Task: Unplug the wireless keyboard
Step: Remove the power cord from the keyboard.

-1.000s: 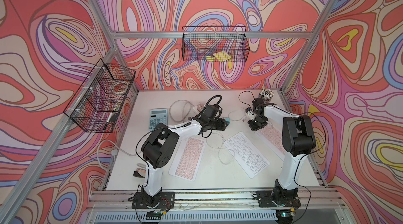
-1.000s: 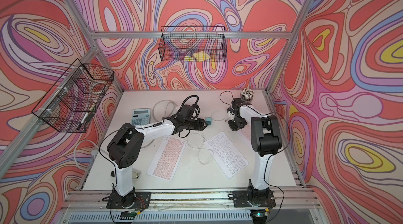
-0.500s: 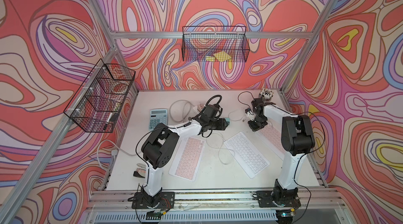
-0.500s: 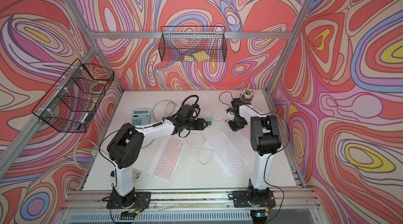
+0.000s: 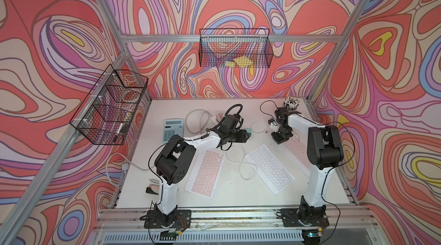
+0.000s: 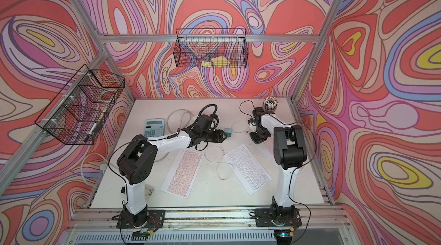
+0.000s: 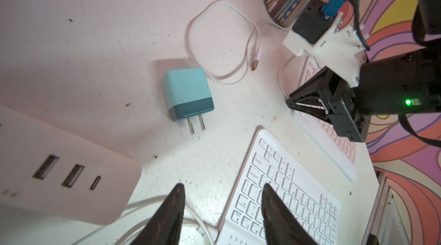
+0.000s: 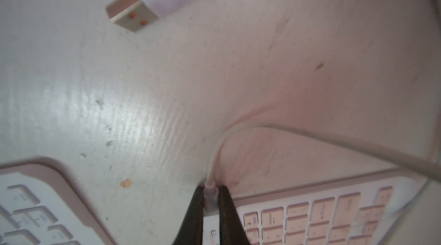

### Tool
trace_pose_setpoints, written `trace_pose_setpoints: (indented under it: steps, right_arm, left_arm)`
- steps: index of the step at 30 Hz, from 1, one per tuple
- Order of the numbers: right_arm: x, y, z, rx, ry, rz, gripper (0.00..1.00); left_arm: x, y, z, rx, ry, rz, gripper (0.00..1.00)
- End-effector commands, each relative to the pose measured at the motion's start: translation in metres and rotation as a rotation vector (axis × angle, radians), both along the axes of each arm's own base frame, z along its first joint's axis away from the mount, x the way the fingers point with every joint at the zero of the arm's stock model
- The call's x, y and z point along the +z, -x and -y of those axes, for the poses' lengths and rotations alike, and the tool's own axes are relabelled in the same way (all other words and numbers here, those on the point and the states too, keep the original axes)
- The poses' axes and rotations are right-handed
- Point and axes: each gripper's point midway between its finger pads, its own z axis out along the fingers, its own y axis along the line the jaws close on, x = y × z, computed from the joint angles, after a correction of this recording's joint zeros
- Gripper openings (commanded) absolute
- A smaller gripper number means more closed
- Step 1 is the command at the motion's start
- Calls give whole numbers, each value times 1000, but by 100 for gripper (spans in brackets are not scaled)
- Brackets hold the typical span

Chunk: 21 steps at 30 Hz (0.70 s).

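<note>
There are three keyboards [image 5: 206,173] [image 5: 269,168] [image 5: 297,152], two wire baskets [image 5: 235,48] [image 5: 112,105], one calculator [image 5: 173,129] and one teal charger [image 7: 187,93].

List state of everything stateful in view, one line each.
right tool: shut on plug.
plug: at pink keyboard edge, seemingly not yet out.
USB end: loose, plugged into nothing.
left tool: open, empty.
charger: unplugged, lying on its side.
power strip: visible ports empty.
</note>
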Motion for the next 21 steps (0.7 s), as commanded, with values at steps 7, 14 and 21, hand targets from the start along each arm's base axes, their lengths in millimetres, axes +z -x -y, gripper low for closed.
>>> trace_pose_setpoints:
  steps: [7,14,21]
  right_arm:
    - [-16,-8,-5,-105,-26,1,6]
    - [-10,-24,-15,-179,-87,20,6]
    - [-19,-22,-18,-185,-99,-6,6]
  left_arm:
    - [31,8,13,-101,91,85,53]
    - [51,30,36,-317,191,222,52]
    - [61,56,67,-493,191,499,52]
